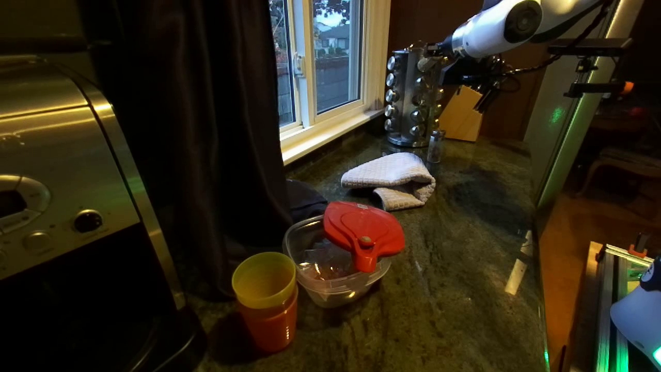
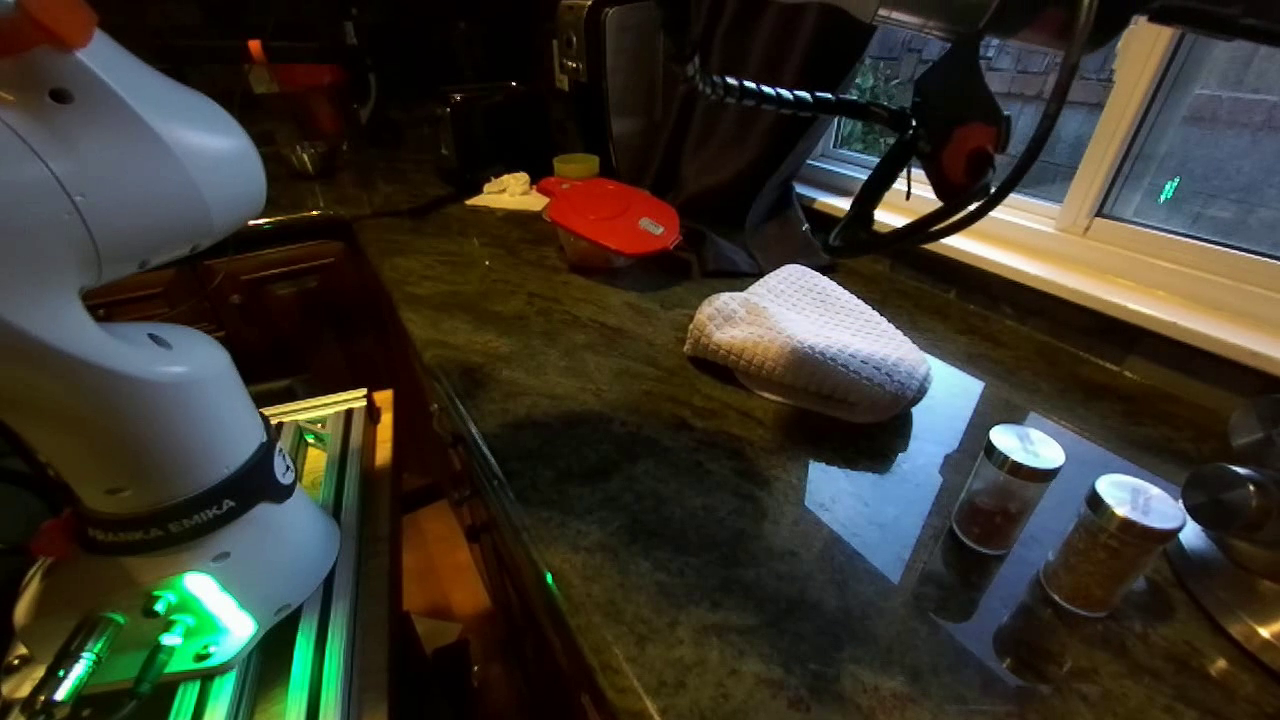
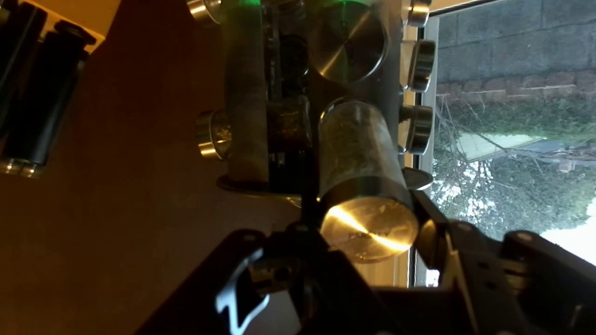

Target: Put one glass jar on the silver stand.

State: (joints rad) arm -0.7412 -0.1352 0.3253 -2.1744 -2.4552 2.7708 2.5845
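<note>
Tool [image 3: 368,218]: gripping a jar [image 3: 358,149], jaws against both sides of its capped end.
Jar: held clear of the counter [image 1: 465,253], capped end toward the wrist camera, glass end toward the stand [image 1: 405,98], high up on it; whether the glass has entered a slot, I cannot tell.
Stand: upright on the counter beside the window [image 1: 335,67], other jars lying sideways in its tiers, round metal caps outward.
Loose jars: in an exterior view, a reddish jar [image 2: 1008,490] and a yellowish-brown jar [image 2: 1110,550] stand upright, near each other and apart, close to the stand's base.
Knife block [image 1: 459,116]: just beside the stand.
Towel [image 1: 387,173]: pale, folded, on the counter in both exterior views, between the loose jars and the bowl [image 1: 338,294].
Bowl: clear, a red lid [image 1: 361,227] tilted over part of it.
Cups: a yellow cup [image 1: 263,279] nested in an orange cup [image 1: 271,328], just beside the bowl.
Curtain [image 1: 206,129]: dark, hanging next to the window.
Appliance [image 1: 57,165]: metal-fronted, with a dark knob [image 1: 87,220].
Arm [image 1: 496,31]: white, reaching toward the stand's upper part.
</note>
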